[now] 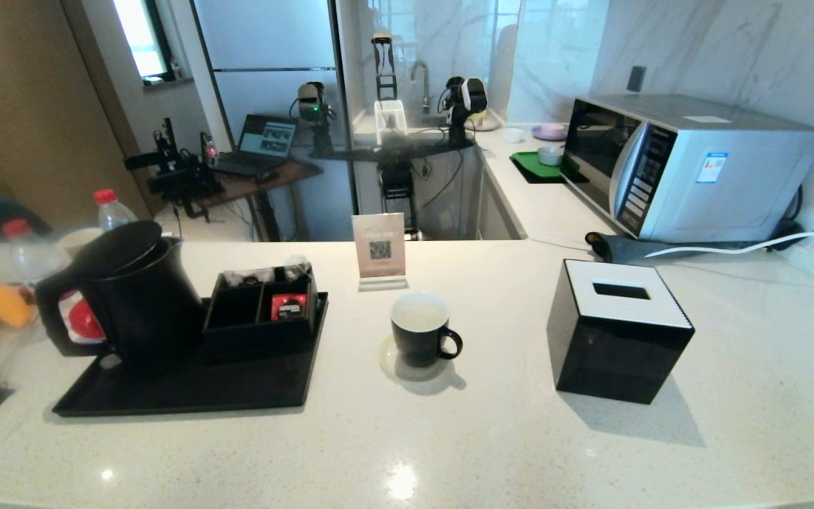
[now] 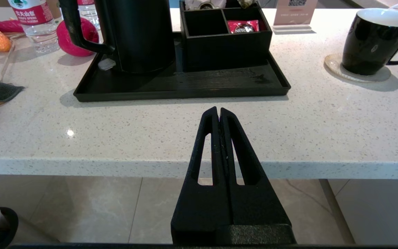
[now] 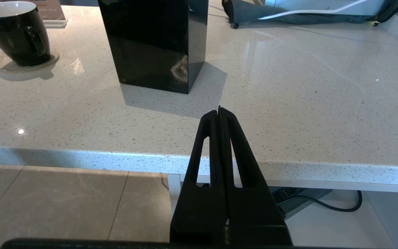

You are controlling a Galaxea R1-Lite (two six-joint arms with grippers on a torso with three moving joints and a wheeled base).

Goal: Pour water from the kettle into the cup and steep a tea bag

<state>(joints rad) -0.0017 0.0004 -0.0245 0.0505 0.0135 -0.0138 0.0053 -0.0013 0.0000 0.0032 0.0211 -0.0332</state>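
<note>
Both claws are pinched fully closed on nothing, hanging just off the counter's (image 1: pixel 492 438) near edge: the left claw (image 2: pixel 218 111) and the right claw (image 3: pixel 219 110). Straight ahead of the left claw is the black tray (image 2: pixel 185 86), with the kettle (image 2: pixel 140 34) standing on it ahead and off to its left, next to the compartment box (image 2: pixel 225 38). The cup (image 1: pixel 419 330) sits on a coaster (image 1: pixel 407 367) ahead-right of that claw and ahead-left of the right one, whose closest neighbour is the tissue box (image 3: pixel 154 41).
</note>
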